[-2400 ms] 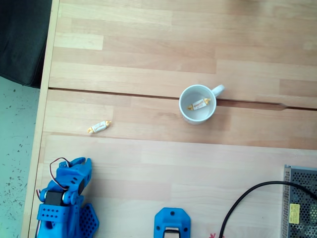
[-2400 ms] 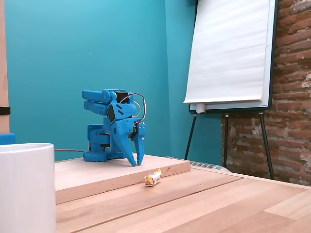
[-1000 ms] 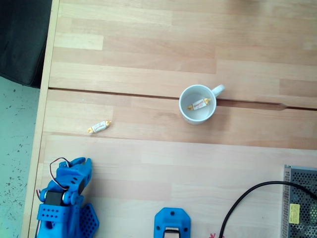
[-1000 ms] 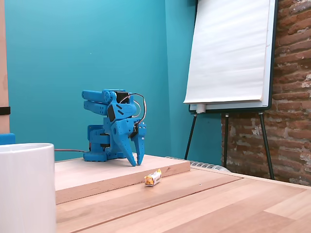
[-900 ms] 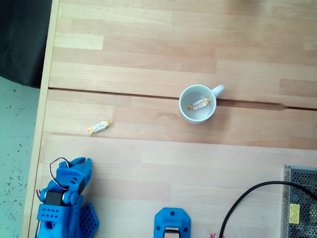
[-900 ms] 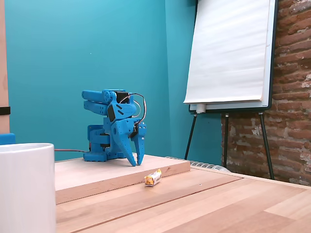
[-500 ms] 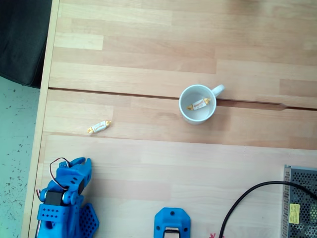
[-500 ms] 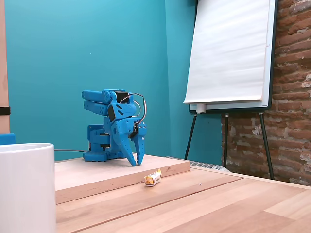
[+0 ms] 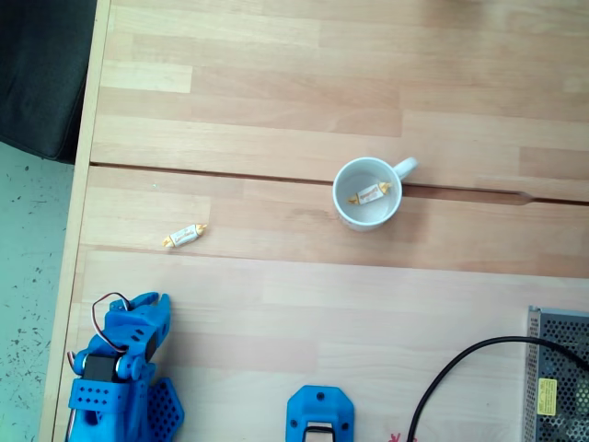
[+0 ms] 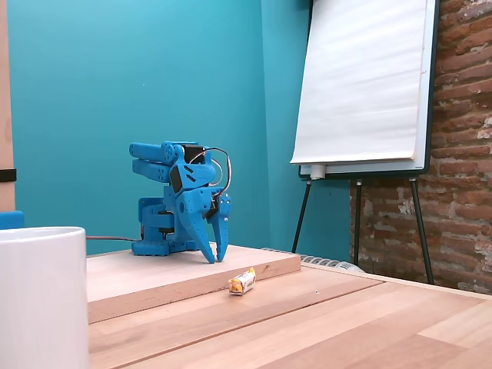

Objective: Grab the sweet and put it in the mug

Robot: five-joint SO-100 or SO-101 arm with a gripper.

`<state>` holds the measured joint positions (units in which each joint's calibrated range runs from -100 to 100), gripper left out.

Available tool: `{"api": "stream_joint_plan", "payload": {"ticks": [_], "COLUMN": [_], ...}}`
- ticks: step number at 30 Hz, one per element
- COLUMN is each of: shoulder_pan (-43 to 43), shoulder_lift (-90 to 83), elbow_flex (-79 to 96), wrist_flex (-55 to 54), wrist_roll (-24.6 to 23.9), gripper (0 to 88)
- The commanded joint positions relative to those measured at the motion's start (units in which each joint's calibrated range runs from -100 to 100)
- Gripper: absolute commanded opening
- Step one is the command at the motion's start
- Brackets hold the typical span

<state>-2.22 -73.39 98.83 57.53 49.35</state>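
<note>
Two sweets: one in the mug [image 9: 367, 194], one sweet [image 9: 185, 235] on the table [image 9: 276, 304], lower left. Light, crinkly; grip the white middle. Claw [image 10: 215, 256] folded, nearly closed, empty.

Bright even daylight, soft shadows; near mug [image 10: 38, 296] blurred, overexposed.

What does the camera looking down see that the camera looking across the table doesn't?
Looking down, a fixed view shows a tiny yellow-ended wrapped sweet inside the small round white ceramic mug, plus a black cable. Looking across, a fixed view shows a white flipchart and the blue gripper. Both share the blue robot arm, the mug and another wrapped sweet on the wooden table.
</note>
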Motion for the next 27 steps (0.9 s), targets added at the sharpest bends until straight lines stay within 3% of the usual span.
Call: {"api": "stream_joint_plan", "payload": {"ticks": [1,19,27], "shoulder_pan": [0.11,0.55,0.62], "shoulder_lift": [2.22,40.77,58.76], "elbow_flex": [-4.10,-38.35,-53.87], "wrist_flex": [1.51,1.51,1.51], "wrist_roll": [-0.44,-0.78,-6.50], "gripper": [4.8,4.8,4.8]}}
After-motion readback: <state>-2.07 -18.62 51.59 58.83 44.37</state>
